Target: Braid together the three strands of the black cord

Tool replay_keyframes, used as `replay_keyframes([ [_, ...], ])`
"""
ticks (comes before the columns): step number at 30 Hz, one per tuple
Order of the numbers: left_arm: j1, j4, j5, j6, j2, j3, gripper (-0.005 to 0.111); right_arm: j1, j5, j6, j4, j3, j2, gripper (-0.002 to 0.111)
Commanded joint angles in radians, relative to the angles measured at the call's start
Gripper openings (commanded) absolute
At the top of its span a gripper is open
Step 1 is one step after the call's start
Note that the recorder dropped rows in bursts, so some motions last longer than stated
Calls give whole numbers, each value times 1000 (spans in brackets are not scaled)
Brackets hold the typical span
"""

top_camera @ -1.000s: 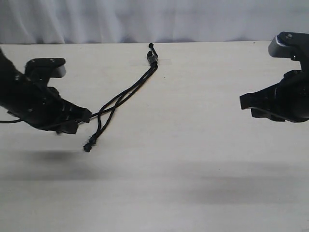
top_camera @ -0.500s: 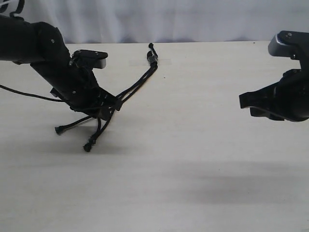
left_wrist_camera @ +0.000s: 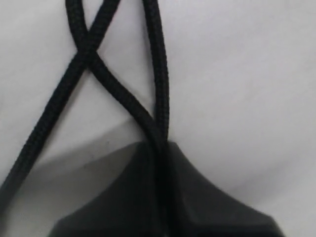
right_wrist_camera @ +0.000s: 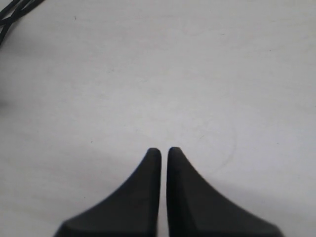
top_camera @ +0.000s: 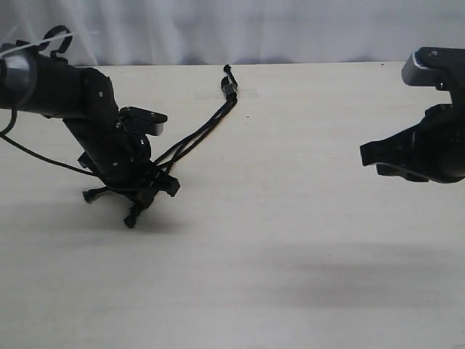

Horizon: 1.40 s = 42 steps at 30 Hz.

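Left gripper [left_wrist_camera: 161, 147] clamped on two strands [left_wrist_camera: 157, 74] of cord [top_camera: 208, 122], low over bench [top_camera: 290, 276]. Third strand [left_wrist_camera: 43, 129] free. Right gripper [right_wrist_camera: 164, 151] closed, empty, well apart.

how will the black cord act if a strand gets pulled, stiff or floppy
Probably floppy: the black cord lies in loose curves and its strands cross limply. Likely light, so it would drag across the table. The woven surface looks grippy, so the left gripper should hold it.
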Motion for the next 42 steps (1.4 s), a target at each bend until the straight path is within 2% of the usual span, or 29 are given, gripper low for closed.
replay_keyframes([
  [1,-39,20,17,-30,19,-1,0,-1,-27,-30,1,3,-6,4],
  [10,-240,133,-31,-266,19,-1,0,-1,-49,-46,1,3,-6,4],
  [14,-319,129,-62,-355,19,-1,0,-1,-51,-69,1,3,-6,4],
  [21,-433,64,-218,-419,19,-1,0,-1,-63,-69,1,3,-6,4],
  [29,-443,46,-296,-437,19,-1,3,-1,-63,-69,1,3,-6,4],
  [36,-443,9,-287,-437,13,-1,41,-1,-63,-69,1,3,-6,4],
  [39,-435,-11,-261,-437,-23,-8,49,-1,-63,-94,1,3,-6,4],
  [42,-406,-11,-211,-437,-93,-25,50,-1,-72,-102,1,3,-6,4],
])
